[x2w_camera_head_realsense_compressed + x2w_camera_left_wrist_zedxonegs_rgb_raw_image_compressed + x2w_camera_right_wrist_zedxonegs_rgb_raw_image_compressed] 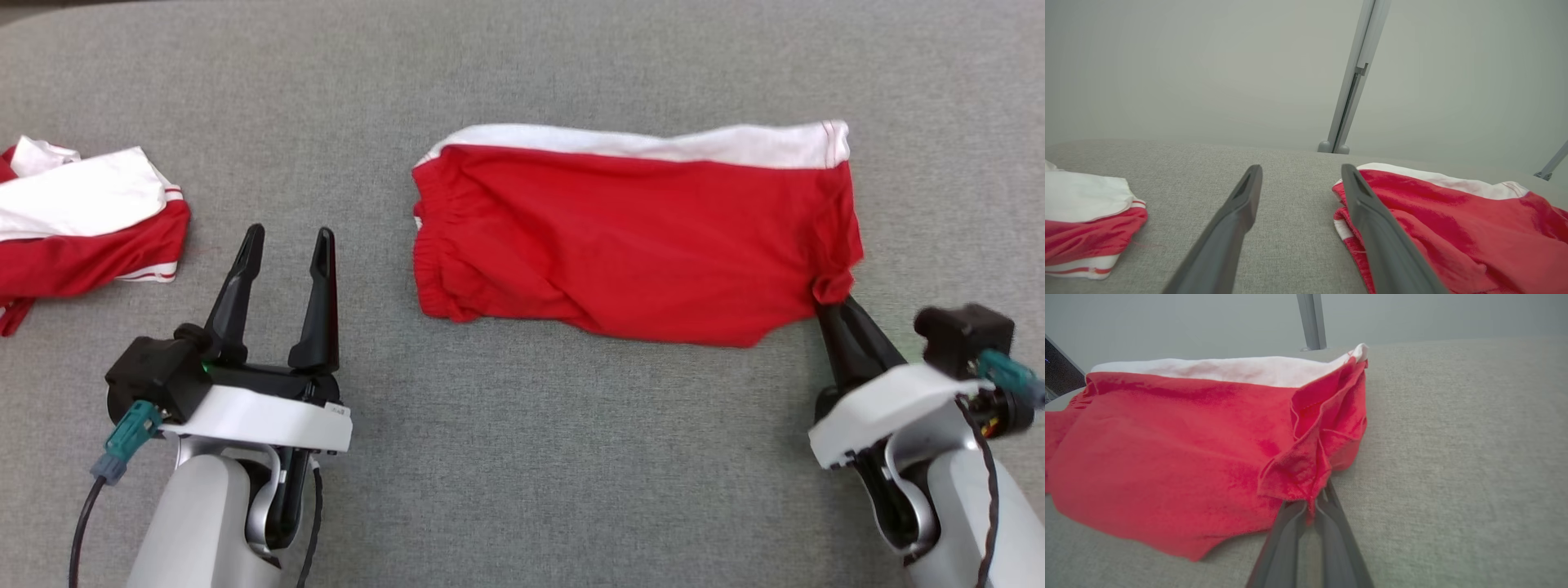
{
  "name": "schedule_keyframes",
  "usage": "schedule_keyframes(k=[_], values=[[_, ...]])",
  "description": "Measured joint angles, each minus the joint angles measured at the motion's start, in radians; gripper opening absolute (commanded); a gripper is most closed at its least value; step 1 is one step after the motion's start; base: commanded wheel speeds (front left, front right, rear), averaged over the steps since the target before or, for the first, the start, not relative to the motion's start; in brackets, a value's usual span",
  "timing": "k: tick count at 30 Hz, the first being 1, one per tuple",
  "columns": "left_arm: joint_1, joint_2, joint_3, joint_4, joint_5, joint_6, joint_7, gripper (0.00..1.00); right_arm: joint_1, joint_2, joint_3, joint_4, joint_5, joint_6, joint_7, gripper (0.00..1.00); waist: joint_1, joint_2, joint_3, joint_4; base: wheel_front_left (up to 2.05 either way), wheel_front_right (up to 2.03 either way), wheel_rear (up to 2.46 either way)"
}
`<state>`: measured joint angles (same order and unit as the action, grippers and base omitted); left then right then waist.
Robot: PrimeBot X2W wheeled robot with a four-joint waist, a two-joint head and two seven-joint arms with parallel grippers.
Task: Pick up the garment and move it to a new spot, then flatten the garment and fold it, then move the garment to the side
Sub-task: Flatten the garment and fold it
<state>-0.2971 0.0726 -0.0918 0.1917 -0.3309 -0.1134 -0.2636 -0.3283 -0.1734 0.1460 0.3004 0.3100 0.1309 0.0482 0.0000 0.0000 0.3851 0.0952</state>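
Observation:
The garment [629, 237] is a pair of red shorts with a white band along its far edge, lying spread across the middle of the grey table. My right gripper [829, 304] is shut on the garment's near right corner, and the right wrist view shows the red cloth [1298, 473] bunched and pinched between its fingertips. My left gripper [286, 245] stands open to the left of the garment, holding nothing. In the left wrist view the garment's left end [1453, 228] lies just beyond the right finger [1372, 216].
A second red and white garment [82, 216] lies crumpled at the table's left edge, also seen as a folded heap [1086, 220] in the left wrist view. A grey metal post [1351, 81] rises behind the table. Grey cloth [522, 457] covers the tabletop.

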Motion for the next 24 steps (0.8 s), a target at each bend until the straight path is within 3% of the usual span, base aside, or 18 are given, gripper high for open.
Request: schedule_keyframes(k=[6, 17, 24], values=[[0.022, 0.0, -0.001, 0.011, 0.005, -0.001, 0.0, 1.0, 0.088, 0.002, -0.04, -0.029, 0.008, 0.0, -0.008, 0.0, 0.0, 0.0, -0.037, -0.015, 0.0, 0.0, 0.0], [0.022, -0.001, -0.024, 0.024, 0.005, -0.006, 0.0, 1.0, 0.07, 0.0, -0.044, -0.065, -0.02, 0.0, -0.019, 0.0, 0.0, 0.0, -0.055, -0.003, 0.0, 0.0, 0.0], [0.024, -0.008, -0.043, 0.038, 0.004, -0.006, 0.0, 1.0, -0.023, 0.04, 0.094, -0.125, -0.088, 0.0, 0.005, 0.0, 0.0, 0.0, -0.091, 0.02, 0.0, 0.0, 0.0]])
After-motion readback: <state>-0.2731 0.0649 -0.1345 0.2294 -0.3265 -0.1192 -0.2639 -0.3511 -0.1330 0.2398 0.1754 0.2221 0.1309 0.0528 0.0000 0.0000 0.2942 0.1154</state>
